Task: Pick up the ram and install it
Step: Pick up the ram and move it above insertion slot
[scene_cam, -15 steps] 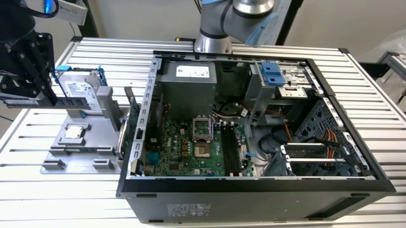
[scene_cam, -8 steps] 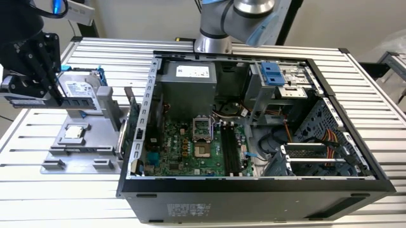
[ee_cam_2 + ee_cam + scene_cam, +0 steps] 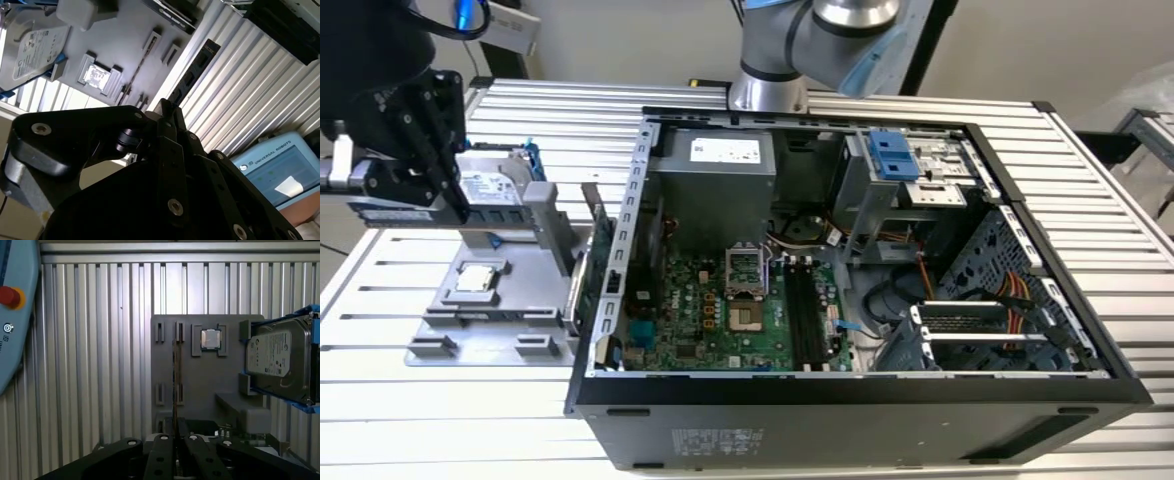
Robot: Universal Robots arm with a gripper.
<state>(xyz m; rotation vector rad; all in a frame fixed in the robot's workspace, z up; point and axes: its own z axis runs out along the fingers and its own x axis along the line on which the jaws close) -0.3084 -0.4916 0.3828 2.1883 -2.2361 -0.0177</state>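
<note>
**Holding the ram [image 3: 190,76] tight in the gripper [image 3: 169,111]**

Closest to my cameras are the black fingers [image 3: 161,450]. They are pressed together on the middle part of the ram. The rest of the stick pokes out on both sides of the tips. In the second wrist view I see its flat, dark side with small chips on it. In the first wrist view I see it from the edge, as a thin line.

Past the ram is the gray holder [image 3: 200,385]. In the first wrist view, the thin line of the ram runs across it, close to a row of small slots. In the second wrist view, the ram's far end shows over the ribbed metal table [image 3: 90,365], just beside the holder's edge.

A small square silver chip [image 3: 210,338] sits in its own pocket on the holder. A silver hard drive [image 3: 275,362] in a blue frame [image 3: 306,310] stands at the holder's side.

A blue teach pendant [image 3: 280,170] with a red button [image 3: 9,296] lies farther off on the table.

In the exterior view, the gripper hangs over the holder at the exterior view's left. Just beside the holder is the open computer case [image 3: 854,392]. Inside it is a green board [image 3: 707,310] with long black slots [image 3: 803,320]. The ram is outside the case, not in those slots. At the far side stands the gray arm [image 3: 781,60].
</note>
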